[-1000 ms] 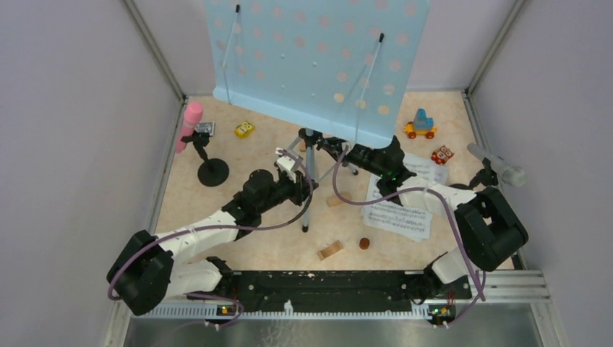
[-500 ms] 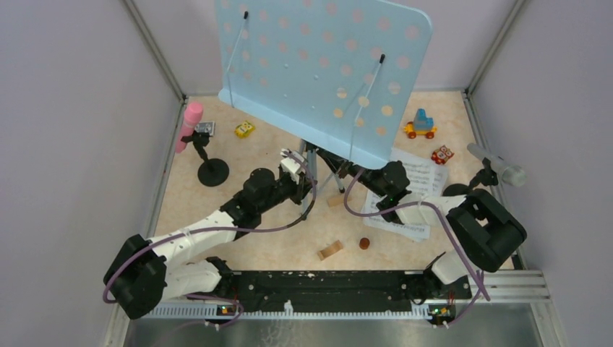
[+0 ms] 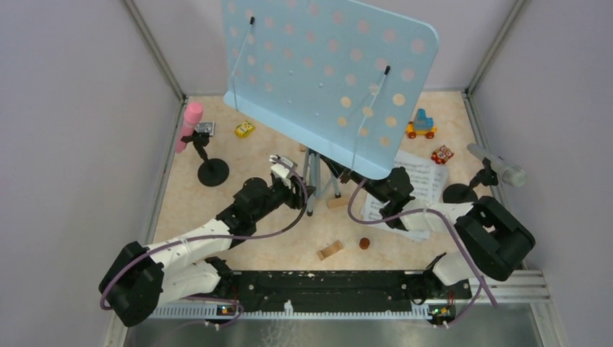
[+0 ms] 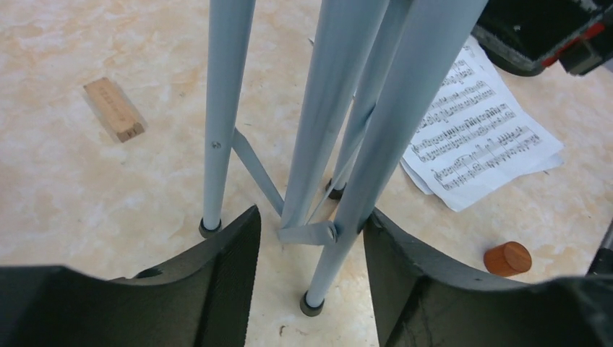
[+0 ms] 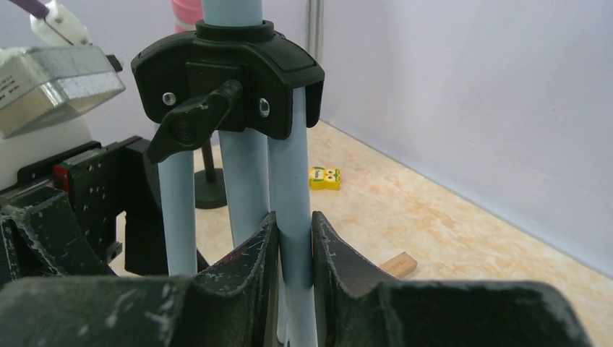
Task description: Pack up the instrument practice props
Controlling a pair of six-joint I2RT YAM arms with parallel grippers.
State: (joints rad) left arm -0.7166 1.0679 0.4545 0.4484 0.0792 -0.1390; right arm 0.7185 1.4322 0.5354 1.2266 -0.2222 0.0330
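The pale blue perforated music rack (image 3: 332,79) stands tilted on its grey-blue tripod legs (image 3: 316,181), which are drawn close together. My left gripper (image 3: 295,184) is open at the foot of the tripod (image 4: 329,144), one leg standing between its fingers (image 4: 311,246). My right gripper (image 3: 354,181) is shut on a tripod leg (image 5: 293,246) below the black hub (image 5: 228,76). White sheet-music pages (image 3: 423,177) lie on the floor under the right arm. A pink microphone (image 3: 191,123) sits in a black holder (image 3: 212,172) on the left, a silver one (image 3: 499,166) in a holder (image 3: 459,193) on the right.
A yellow toy, a blue-and-yellow toy (image 3: 420,124) and a red toy (image 3: 442,154) lie at the back. Wooden blocks (image 3: 330,250) (image 3: 337,202) and a brown cylinder (image 3: 364,243) lie near the tripod. Walls close in three sides.
My left gripper has opened off the tripod leg. The spread leg has folded in against the others. The rack and my right gripper have shifted nearer.
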